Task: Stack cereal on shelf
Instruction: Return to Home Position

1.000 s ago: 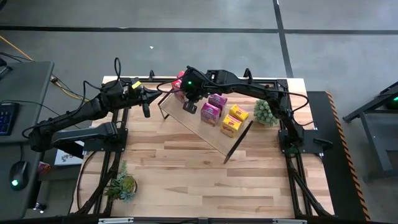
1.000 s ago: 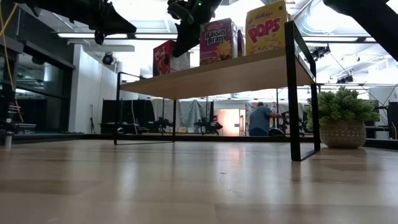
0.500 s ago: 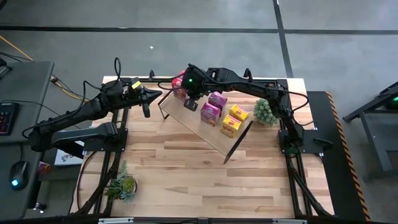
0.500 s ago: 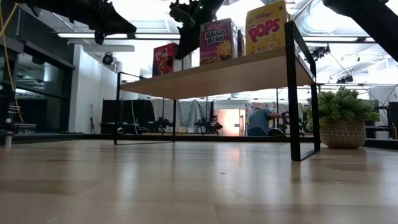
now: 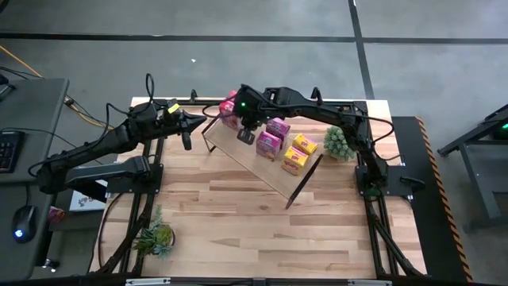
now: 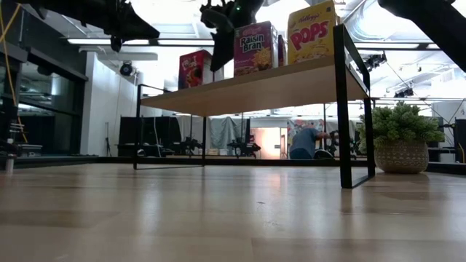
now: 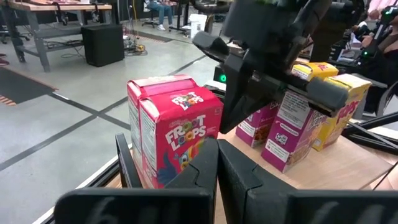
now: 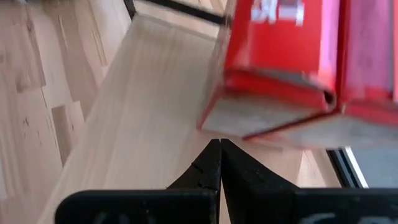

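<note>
Your right gripper [image 5: 246, 134] hangs above the shelf [image 5: 258, 167], fingers pinched together on nothing, just beside the red cereal [image 5: 228, 117] standing at the shelf's end. Your left gripper [image 5: 203, 121], likewise closed and empty, waits off that same end.

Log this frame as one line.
cereal: red, magenta, yellow boxes on shelf | right gripper: shut, empty, above shelf beside red boxes | left gripper: shut, empty, beyond shelf's red-box end

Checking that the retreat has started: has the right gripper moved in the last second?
Yes, slightly: in the low view the right gripper has shifted toward the purple cereal box.
</note>
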{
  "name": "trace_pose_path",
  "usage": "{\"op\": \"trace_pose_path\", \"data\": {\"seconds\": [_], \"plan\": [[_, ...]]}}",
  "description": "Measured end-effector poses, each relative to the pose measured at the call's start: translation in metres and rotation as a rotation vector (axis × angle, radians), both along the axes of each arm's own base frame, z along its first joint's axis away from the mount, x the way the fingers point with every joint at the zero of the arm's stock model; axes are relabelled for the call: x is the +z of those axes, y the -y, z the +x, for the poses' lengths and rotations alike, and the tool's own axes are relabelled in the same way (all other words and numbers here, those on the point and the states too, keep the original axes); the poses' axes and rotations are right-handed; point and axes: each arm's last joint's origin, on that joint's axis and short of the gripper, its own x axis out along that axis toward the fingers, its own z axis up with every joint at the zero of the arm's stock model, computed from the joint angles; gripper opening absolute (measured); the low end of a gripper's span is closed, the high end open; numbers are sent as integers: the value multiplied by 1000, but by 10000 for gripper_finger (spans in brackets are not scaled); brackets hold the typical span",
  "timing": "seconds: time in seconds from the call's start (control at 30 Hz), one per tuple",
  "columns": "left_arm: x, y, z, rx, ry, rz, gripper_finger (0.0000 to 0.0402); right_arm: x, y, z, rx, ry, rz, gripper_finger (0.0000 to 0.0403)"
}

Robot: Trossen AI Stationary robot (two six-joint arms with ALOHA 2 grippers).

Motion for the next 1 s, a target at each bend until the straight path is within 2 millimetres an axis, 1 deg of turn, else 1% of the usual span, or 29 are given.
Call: {"op": "trace_pose_path", "data": {"seconds": [0.1, 0.17, 0.27, 0.47, 0.63, 0.73, 0.9, 1.0], "plan": [[3, 2, -4, -2, 17, 29, 0, -2, -1, -4, 17, -41, 21, 0], [7, 4, -8, -3, 35, 54, 0, 2, -4, -9, 52, -66, 51, 0], [11, 8, -15, -3, 67, 73, 0, 19, -8, -20, 99, -49, 81, 0], [16, 12, -24, 0, 104, 91, 0, 66, -16, -49, 133, 80, 30, 0], [15, 13, -24, 1, 100, 81, 0, 90, -21, -70, 164, 129, 7, 0], [14, 13, -24, 5, 84, 80, 0, 95, -24, -79, 190, 116, 24, 0], [12, 12, -25, 14, 71, 77, 0, 94, -28, -89, 232, 83, 69, 0], [12, 12, -25, 22, 64, 82, 0, 90, -32, -100, 248, 67, 96, 0]]}}
